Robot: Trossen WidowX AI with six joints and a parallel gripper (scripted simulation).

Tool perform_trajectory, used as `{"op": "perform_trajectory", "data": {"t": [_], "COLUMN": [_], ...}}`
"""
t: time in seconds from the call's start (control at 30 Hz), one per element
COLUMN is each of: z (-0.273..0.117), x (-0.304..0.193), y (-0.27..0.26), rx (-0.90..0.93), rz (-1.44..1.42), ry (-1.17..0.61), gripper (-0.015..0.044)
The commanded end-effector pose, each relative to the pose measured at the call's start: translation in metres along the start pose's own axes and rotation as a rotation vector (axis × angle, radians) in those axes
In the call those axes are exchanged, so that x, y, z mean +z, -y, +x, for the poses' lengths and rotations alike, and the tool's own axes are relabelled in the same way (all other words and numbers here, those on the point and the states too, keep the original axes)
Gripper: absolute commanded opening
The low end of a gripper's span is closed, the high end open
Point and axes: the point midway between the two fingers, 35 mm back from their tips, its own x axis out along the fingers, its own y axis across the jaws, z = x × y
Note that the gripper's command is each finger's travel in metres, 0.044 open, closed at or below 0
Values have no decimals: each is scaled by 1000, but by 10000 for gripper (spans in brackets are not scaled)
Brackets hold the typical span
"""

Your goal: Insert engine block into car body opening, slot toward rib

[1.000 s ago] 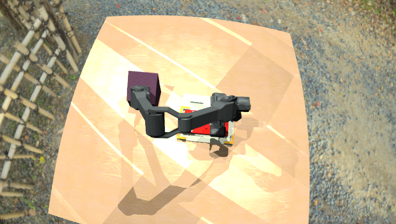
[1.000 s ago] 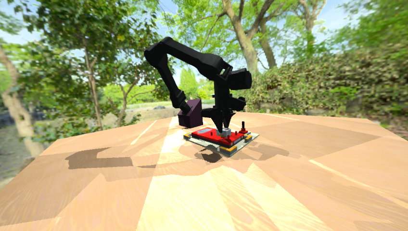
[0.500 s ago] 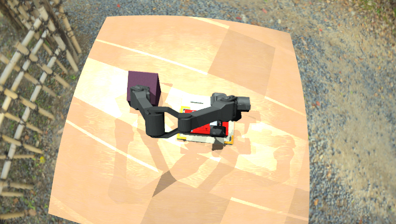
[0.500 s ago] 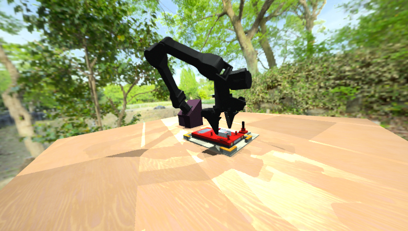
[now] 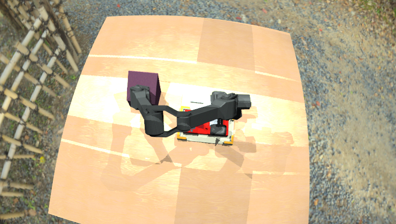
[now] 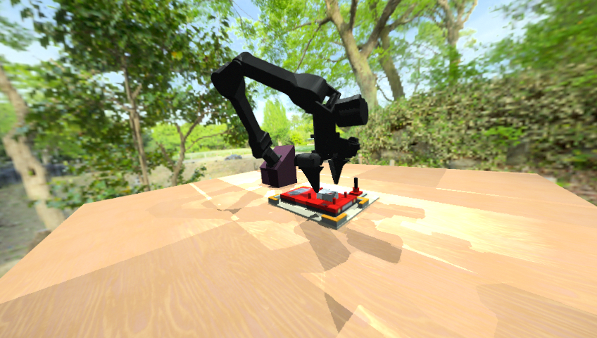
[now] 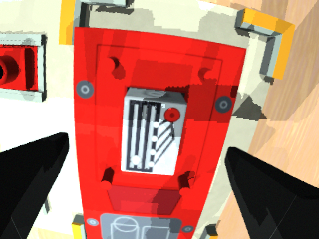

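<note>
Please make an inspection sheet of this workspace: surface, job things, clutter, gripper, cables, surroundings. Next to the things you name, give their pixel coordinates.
Surface: wooden table (image 5: pixel 222 188) (image 6: pixel 251 284), light patches and shadows.
Job things: engine block (image 6: pixel 327 193) (image 7: pixel 152 141) inside the outline of the red car body (image 5: pixel 198 129) (image 6: pixel 301 201) (image 7: pixel 199 134); full seating cannot be judged.
Clutter: nothing seen.
Gripper: open, fingers (image 6: pixel 314 177) on both sides of the block, apart from it.
Cables: nothing seen.
Surroundings: gravel (image 5: pixel 347 124), bamboo fence (image 5: pixel 28 24), trees (image 6: pixel 353 46).

Outdoor site: pale wood-grain bench (image 5: pixel 222 191) (image 6: pixel 251 267) (image 7: pixel 299 149) in patchy sun and shadow; from above, bamboo lattice fence (image 5: pixel 27 26) at upper left, grey gravel (image 5: pixel 328 133) along the right; side view, leafy trees (image 6: pixel 117 37) upper left, dense hedge (image 6: pixel 503 121) at right, blue sky (image 6: pixel 175 12) between foliage.
</note>
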Motion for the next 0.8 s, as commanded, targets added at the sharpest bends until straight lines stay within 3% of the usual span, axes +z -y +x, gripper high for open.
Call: {"op": "perform_trajectory", "data": {"t": [0.0,0.57,0.77], "z": [-3,-3,-3], "x": [0,0,0], "y": [1,1,1], "rx": [-1,-1,-1], "rz": [8,8,8], "ry": [-1,-1,-1], "gripper": [440,0,0]}}
